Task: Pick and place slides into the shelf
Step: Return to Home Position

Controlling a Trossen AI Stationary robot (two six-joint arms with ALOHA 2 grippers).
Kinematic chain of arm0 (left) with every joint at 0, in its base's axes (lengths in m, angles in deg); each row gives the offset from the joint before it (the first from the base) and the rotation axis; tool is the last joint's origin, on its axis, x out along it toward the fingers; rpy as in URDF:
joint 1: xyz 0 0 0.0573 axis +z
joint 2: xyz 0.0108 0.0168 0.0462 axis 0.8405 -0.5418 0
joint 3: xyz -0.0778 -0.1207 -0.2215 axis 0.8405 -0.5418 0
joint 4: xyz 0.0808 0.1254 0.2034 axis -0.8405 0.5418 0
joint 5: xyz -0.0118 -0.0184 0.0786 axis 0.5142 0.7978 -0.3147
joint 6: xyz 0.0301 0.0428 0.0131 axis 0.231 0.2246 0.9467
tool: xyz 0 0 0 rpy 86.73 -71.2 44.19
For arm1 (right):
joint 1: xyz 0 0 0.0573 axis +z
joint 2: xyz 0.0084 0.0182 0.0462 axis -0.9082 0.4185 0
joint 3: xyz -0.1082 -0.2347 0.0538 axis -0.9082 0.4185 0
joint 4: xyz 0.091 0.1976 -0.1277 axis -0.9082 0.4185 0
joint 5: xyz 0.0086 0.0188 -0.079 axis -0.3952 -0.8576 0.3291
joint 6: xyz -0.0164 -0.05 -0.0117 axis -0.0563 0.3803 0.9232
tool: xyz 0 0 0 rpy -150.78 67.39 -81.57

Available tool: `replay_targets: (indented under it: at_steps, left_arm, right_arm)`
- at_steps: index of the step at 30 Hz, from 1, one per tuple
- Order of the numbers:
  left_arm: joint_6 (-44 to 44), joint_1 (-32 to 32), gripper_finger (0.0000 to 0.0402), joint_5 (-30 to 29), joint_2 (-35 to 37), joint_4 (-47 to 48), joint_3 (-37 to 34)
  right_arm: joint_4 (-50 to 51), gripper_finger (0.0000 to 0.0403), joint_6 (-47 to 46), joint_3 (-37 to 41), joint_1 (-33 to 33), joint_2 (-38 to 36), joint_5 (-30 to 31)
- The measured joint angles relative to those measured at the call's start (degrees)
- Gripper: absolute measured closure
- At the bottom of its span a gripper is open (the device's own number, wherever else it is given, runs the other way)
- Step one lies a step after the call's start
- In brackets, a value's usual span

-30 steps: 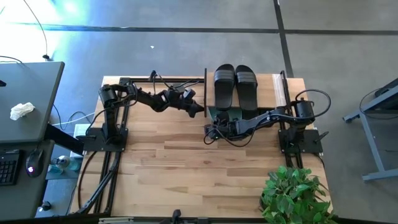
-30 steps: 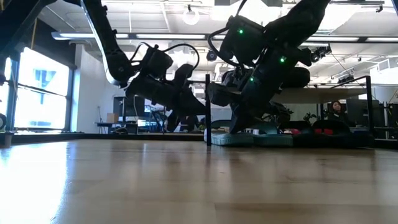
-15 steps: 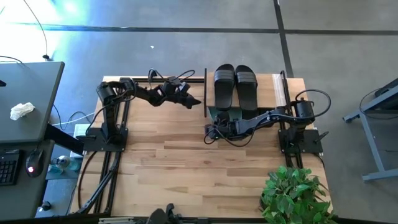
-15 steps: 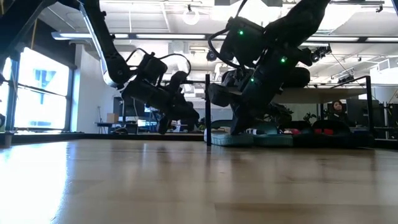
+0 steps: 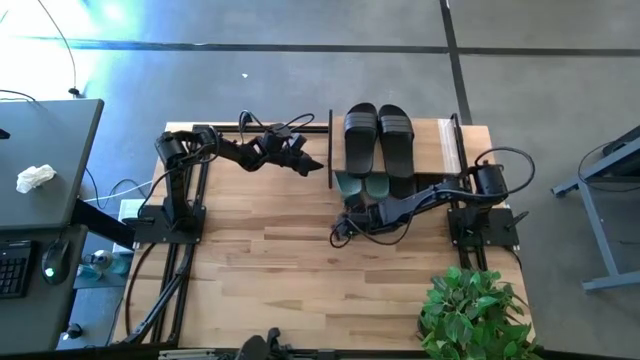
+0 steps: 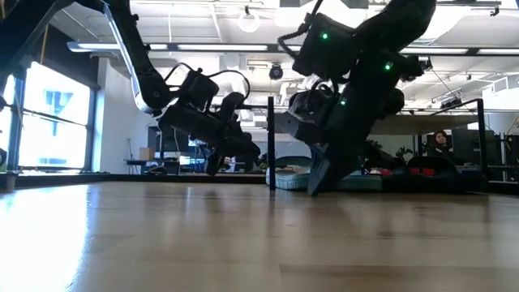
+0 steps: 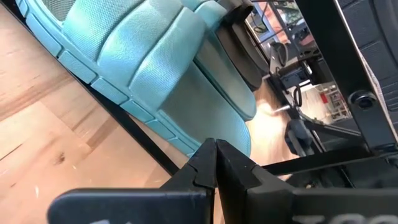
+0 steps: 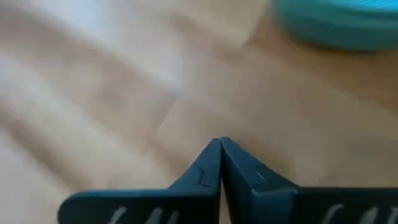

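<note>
Shelf (image 5: 433,150) at the back of the surface (image 5: 280,260), from above: black slides (image 5: 379,135) on top, green slides (image 5: 362,184) poking out underneath. Left gripper (image 5: 319,164) beside the shelf, right gripper (image 5: 339,236) just before the green pair. Low view: right gripper angled down. Wrist views: both jaws pressed together, holding nothing.

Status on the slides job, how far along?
Placing looks done: black pair on the shelf board, green pair tucked under it, none loose on the table. Nothing in hand: left gripper and right gripper both shut, empty. Left: park arms.
</note>
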Motion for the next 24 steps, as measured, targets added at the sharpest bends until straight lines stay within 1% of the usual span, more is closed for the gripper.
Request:
replay_targets:
  at_steps: [2,4,7,9,10,13,16,19,24]
  left_arm:
    - [0.00,0.00,0.0401,0.44,0.00,0.02,0.00]
    - [0.01,0.00,0.0401,0.82,0.00,0.02,0.00]
    - [0.01,0.00,0.0401,1.04,0.00,0.00,0.00]
    - [0.01,0.00,0.0401,1.25,0.00,0.01,0.00]
    - [0.02,0.00,0.0401,1.32,0.00,0.00,0.00]
    - [0.04,0.00,0.0401,3.00,0.00,-0.02,0.00]
    - [0.42,-0.02,0.0401,4.30,0.85,0.54,-0.40]
    - [1.21,-0.34,0.0401,4.01,3.13,0.28,-1.86]
    - [2.24,-0.39,0.0401,3.64,9.40,0.46,-6.66]
  right_arm:
    - [-0.03,0.0403,3.63,-0.07,0.37,-0.31,-5.02]
    - [0.69,0.0403,7.65,-0.13,0.63,-1.19,-12.69]
    - [5.10,0.0403,13.54,-0.07,1.39,-3.44,-26.13]
    - [8.77,0.0403,17.69,0.02,1.62,-4.93,-31.31]
    - [10.78,0.0403,19.53,0.00,1.83,-5.65,-32.13]
    - [17.02,0.0403,25.96,0.02,3.79,-6.19,-31.99]
    - [18.72,0.0403,30.70,0.73,6.65,-6.33,-33.07]
    - [15.25,0.0403,29.07,3.55,8.59,-6.80,-33.17]
    - [5.75,0.0403,20.13,10.07,10.49,-9.31,-31.68]
